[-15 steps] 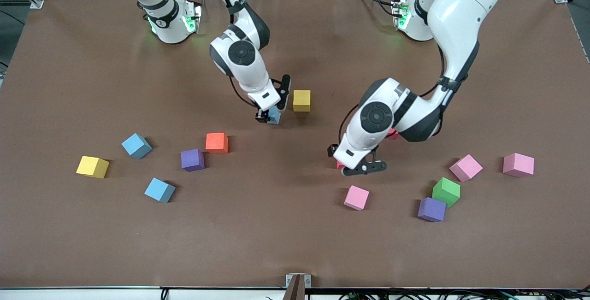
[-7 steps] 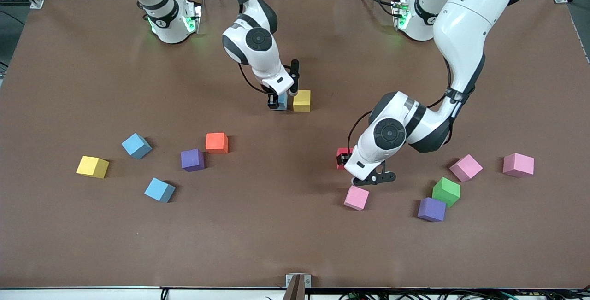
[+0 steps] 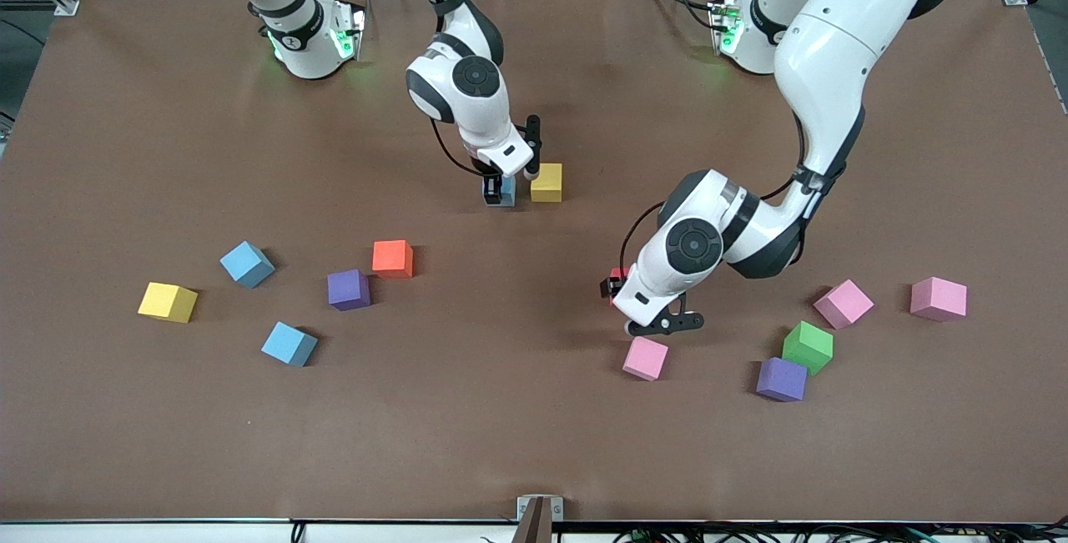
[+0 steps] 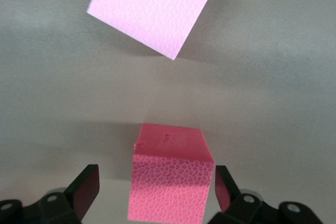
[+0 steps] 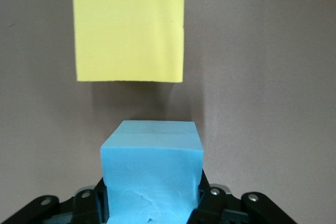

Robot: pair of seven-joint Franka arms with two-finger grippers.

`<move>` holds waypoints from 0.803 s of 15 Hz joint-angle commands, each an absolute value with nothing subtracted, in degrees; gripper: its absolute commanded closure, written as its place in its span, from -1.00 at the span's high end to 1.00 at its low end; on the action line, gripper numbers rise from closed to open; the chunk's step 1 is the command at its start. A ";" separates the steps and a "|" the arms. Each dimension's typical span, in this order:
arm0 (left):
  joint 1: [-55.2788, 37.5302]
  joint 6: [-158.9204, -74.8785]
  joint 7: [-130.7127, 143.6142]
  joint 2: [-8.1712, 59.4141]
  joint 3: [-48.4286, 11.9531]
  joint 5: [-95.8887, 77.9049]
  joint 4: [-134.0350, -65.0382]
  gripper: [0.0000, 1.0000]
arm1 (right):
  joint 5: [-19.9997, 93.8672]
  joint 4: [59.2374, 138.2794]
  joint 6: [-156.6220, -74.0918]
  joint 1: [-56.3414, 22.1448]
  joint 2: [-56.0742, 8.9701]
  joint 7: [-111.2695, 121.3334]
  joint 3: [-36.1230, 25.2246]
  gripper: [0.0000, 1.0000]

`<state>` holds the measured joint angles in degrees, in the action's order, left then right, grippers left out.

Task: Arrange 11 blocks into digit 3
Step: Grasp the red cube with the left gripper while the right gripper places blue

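Observation:
My right gripper [image 3: 499,191] is shut on a blue block [image 5: 152,177], held low beside a yellow block [image 3: 546,183] near the table's middle, with a small gap between the two. My left gripper [image 3: 616,288] is open and straddles a red block [image 4: 170,182] standing on the table; a gap shows beside each finger. A pink block [image 3: 645,358] lies just nearer to the front camera than the red one. The digit 3 is out of view.
Toward the right arm's end lie two blue blocks [image 3: 247,263] [image 3: 289,344], a yellow [image 3: 168,302], a purple [image 3: 349,289] and an orange block [image 3: 392,258]. Toward the left arm's end lie two pink [image 3: 843,304] [image 3: 939,299], a green [image 3: 808,347] and a purple block [image 3: 782,379].
The right gripper lowered the blue block a little at the yellow block's side. The left gripper swung out past the red block, then came back to straddle it.

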<state>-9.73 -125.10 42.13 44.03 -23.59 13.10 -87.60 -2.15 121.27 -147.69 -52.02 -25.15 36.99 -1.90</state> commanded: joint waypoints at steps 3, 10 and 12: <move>-10.98 -125.86 41.04 46.14 -23.38 12.39 -85.78 0.94 | -3.60 118.65 -147.66 -54.23 -26.89 34.80 -2.90 -0.07; -11.16 -125.95 40.87 46.41 -23.29 12.66 -85.87 0.00 | -3.60 117.95 -147.66 -55.63 -27.68 34.63 -2.90 -0.07; -11.08 -125.95 40.96 46.41 -23.29 12.66 -85.87 -0.20 | -3.60 117.86 -147.74 -55.81 -27.86 33.23 -2.90 -0.06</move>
<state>-10.73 -126.00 41.82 45.58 -23.59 13.10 -87.10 -2.31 118.55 -147.68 -54.47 -26.95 36.03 -2.21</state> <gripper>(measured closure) 0.405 0.405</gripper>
